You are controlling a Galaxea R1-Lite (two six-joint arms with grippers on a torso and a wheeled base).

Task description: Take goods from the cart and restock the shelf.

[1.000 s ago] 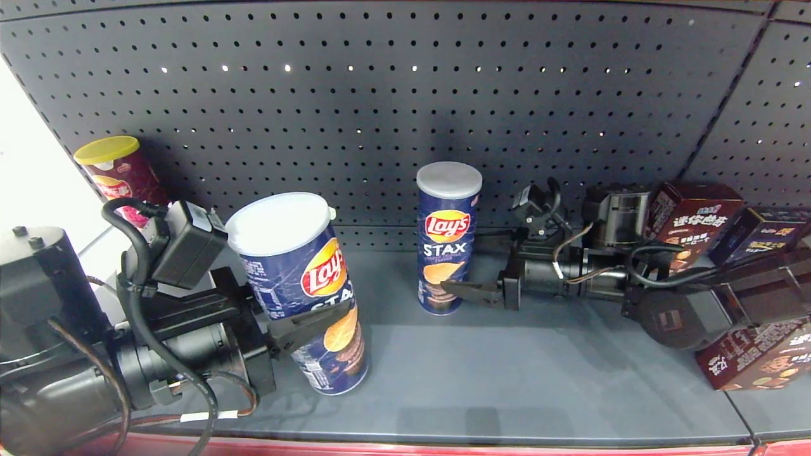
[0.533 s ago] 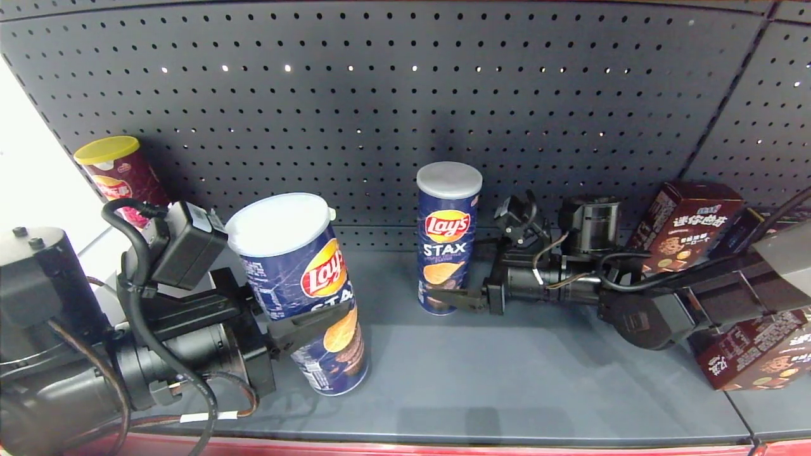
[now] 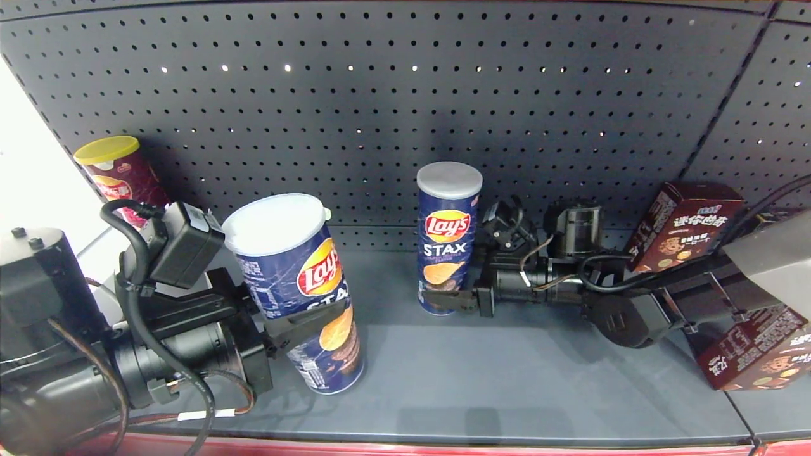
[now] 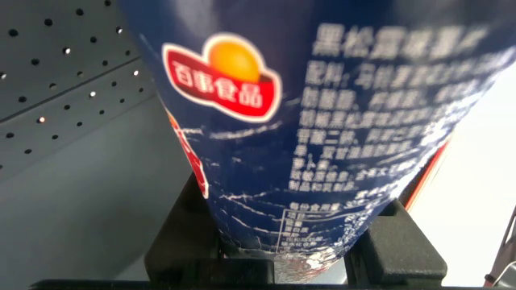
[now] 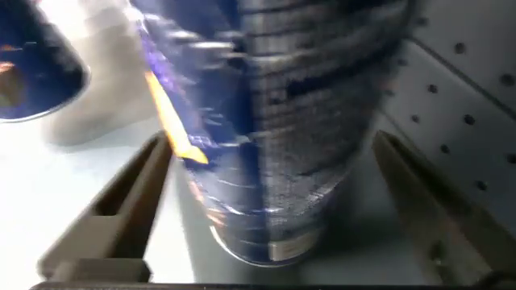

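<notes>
My left pincer (image 3: 315,318) is gripping the tilted can (image 3: 294,272) around its middle, lid leaning away from the pegboard (image 3: 380,95), base at the front of the shelf (image 3: 507,380). Whether the base is touching the shelf, I cannot tell. My right pincer (image 3: 440,292) is standing open around the foot of the upright can (image 3: 447,240), which is sitting by the pegboard. The fingers (image 5: 121,209) are flanking it with gaps showing. A red can (image 3: 117,174) is standing at the far left, and brown boxes (image 3: 687,225) are lying to the right.
</notes>
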